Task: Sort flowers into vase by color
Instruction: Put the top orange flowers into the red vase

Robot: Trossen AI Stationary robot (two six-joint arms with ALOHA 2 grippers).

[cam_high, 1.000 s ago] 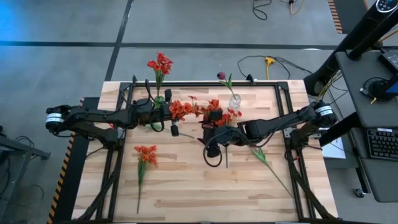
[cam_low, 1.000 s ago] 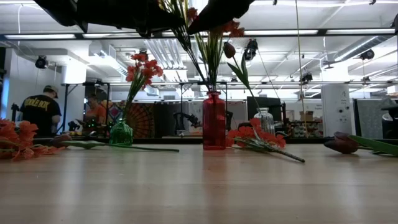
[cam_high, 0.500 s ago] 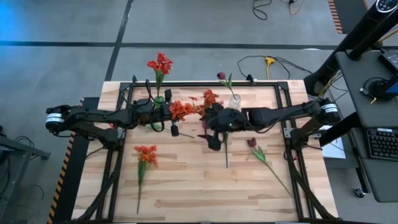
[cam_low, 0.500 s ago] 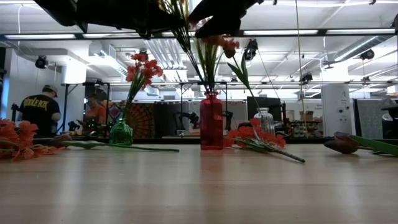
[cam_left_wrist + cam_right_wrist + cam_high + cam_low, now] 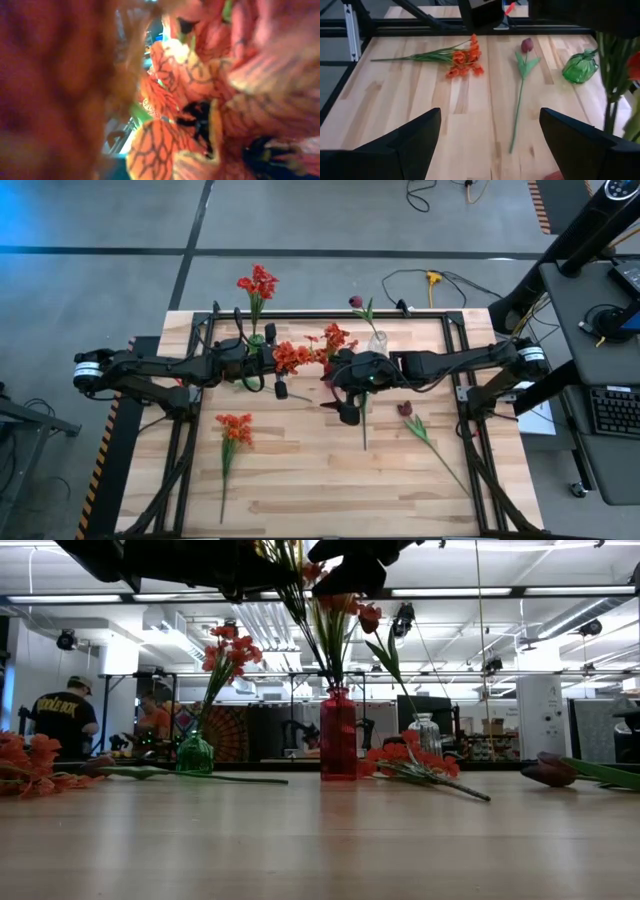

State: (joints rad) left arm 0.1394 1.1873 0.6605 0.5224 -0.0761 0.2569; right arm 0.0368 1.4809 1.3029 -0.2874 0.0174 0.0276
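The flowers are looking light, floppy and easily crushed at the bloom, so the thin stalk is the likely place to pinch. Three vases are showing: green [image 5: 195, 753], red [image 5: 338, 733] and clear [image 5: 427, 735]. Loose stems are lying on the table [image 5: 300, 480]: an orange bunch [image 5: 235, 427] and a maroon tulip [image 5: 406, 410]. The left gripper [image 5: 278, 370], fingers pressed together, is crowded by orange blooms; the right gripper [image 5: 487, 135] is hanging spread and empty beside the red vase

Red vase [image 5: 338, 735], green vase [image 5: 195, 754] (orange, dark-veined petals [image 5: 200, 100]).
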